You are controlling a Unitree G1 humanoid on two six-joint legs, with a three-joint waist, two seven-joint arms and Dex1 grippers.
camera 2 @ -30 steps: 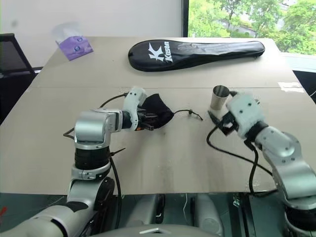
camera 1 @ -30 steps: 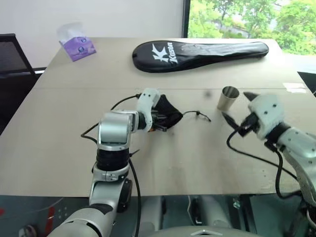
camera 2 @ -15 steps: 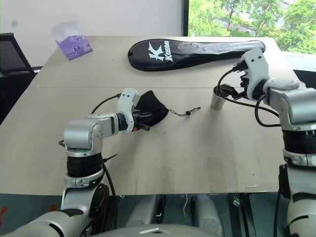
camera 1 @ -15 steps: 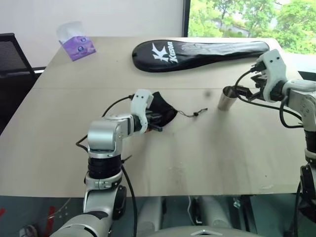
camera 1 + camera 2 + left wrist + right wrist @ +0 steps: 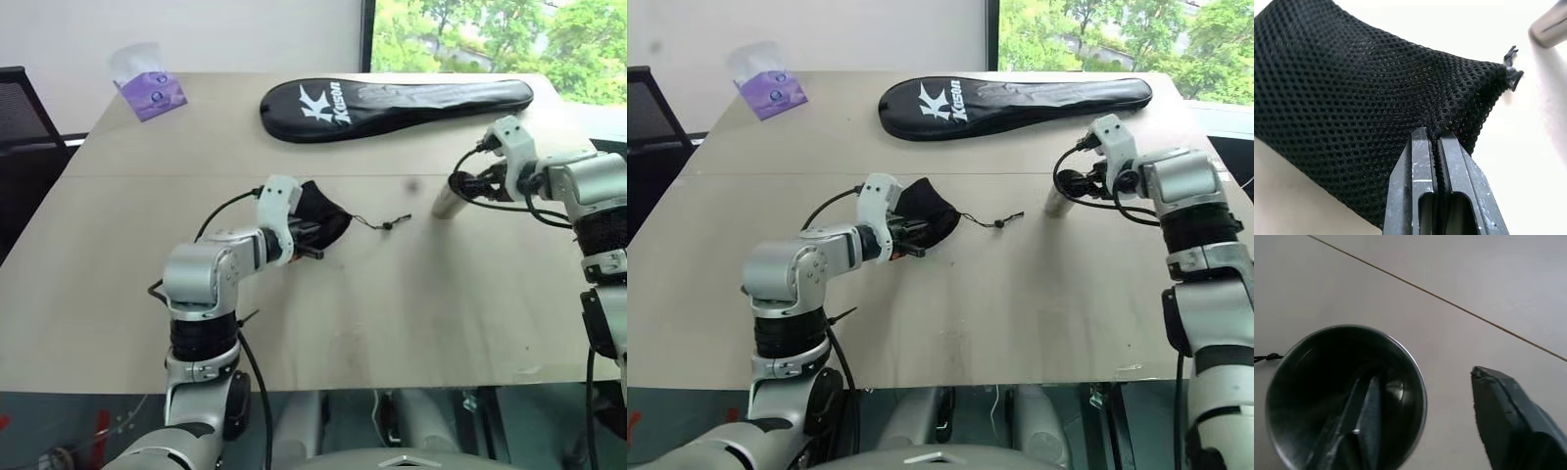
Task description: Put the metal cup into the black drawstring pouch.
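Far off beyond my left gripper (image 5: 315,238), near the table's (image 5: 392,313) far left corner: one purple tissue pack (image 5: 149,86), well apart from everything I handle. Left gripper: fingers pressed flat together, pinching a fold of the black drawstring pouch (image 5: 323,217), whose mesh bunches right at my fingertips (image 5: 1422,147) in the wrist view. The pouch sits just ahead of that gripper, its bulk spreading past the tips, its thin cord (image 5: 377,224) trailing on the tabletop toward my right side and ending in a small bead. Beyond both grippers, at the far edge of the table: one long black racket cover (image 5: 392,98) with white lettering, lying flat. Right gripper (image 5: 460,184): at the metal cup (image 5: 447,201), one finger (image 5: 1359,416) reaching down inside the cup's mouth, the other finger (image 5: 1508,406) outside the rim with a gap of bare table between it and the wall, so the jaws straddle the rim without being closed on it; whether the inner finger touches the steel I cannot make out. The cup appears tilted under my fingers, well apart from the pouch, with the cord's bead lying between the two.
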